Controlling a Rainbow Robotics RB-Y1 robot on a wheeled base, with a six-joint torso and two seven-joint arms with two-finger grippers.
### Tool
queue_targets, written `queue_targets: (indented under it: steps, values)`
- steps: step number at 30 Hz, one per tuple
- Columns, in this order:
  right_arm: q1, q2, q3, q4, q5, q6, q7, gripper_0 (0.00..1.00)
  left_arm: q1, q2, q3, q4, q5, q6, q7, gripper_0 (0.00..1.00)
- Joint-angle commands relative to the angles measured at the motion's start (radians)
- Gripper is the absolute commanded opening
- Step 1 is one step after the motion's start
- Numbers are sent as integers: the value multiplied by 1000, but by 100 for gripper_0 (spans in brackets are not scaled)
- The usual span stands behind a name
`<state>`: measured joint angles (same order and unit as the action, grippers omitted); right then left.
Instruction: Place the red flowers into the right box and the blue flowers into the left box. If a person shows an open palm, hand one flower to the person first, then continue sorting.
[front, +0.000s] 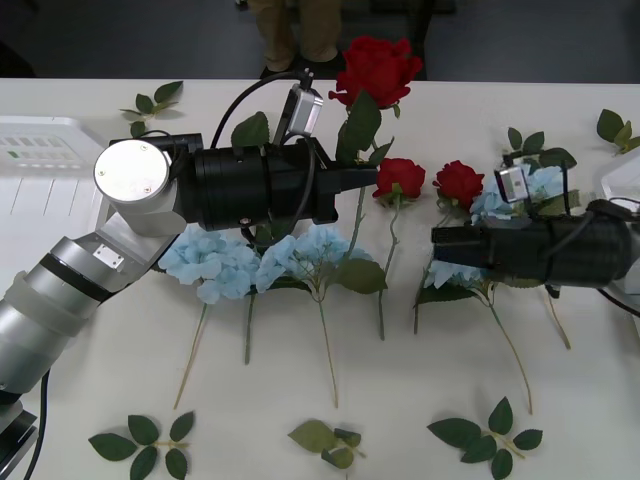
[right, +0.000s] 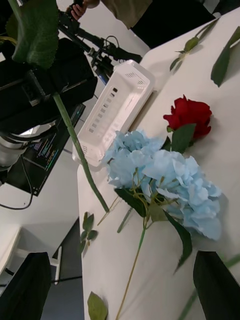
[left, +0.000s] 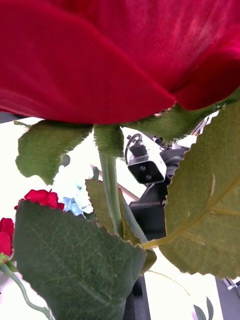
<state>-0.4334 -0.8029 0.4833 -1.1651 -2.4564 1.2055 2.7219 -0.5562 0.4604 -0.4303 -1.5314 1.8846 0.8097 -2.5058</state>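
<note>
A red rose (front: 378, 68) was clamped by its stem in the left gripper (front: 362, 178), at twelve o'clock. It was best kept upright toward the right box (front: 618, 185). The right gripper (right: 120, 292) was spread, holding nothing.

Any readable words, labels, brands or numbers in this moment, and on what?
None can be read.
Small label on the left arm's silver link: blurred.
Green marks on the left box: too small.
Coloured lines on a dark screen beside the table: illegible.
</note>
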Motion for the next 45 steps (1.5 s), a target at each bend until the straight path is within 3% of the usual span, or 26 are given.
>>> queue_targets:
  steps: [1,7,17,21,23,24,42,43,44,45]
  values:
    - [7,30,74,-160,-53,-158,-17,82,4,-17,-1,-15,5,-11,-77,0]
    - [12,25,135,-304,-53,-342,-17,82,4,-23,10,-15,7,-11,-77,0]
    - [27,45,201,-424,-10,-514,-17,82,2,-29,10,-15,8,-14,-81,0]
    - [27,62,216,-424,1,-534,-17,50,2,-29,15,-15,10,-14,-79,0]
    - [27,70,218,-424,4,-543,-17,20,2,-29,15,-15,18,-12,-81,0]
    - [27,74,218,-424,8,-549,-17,1,2,-28,15,-15,19,-14,-79,0]
    - [25,82,216,-424,2,-583,-17,0,4,-23,15,-15,27,-14,-76,2]
    - [25,82,216,-424,2,-583,-17,0,4,-22,15,-13,28,-14,-74,6]
    - [25,77,215,-424,2,-583,-17,0,4,-23,15,-13,31,-14,-70,82]
    - [25,76,215,-424,2,-583,-17,0,4,-23,15,-13,33,-15,-68,100]
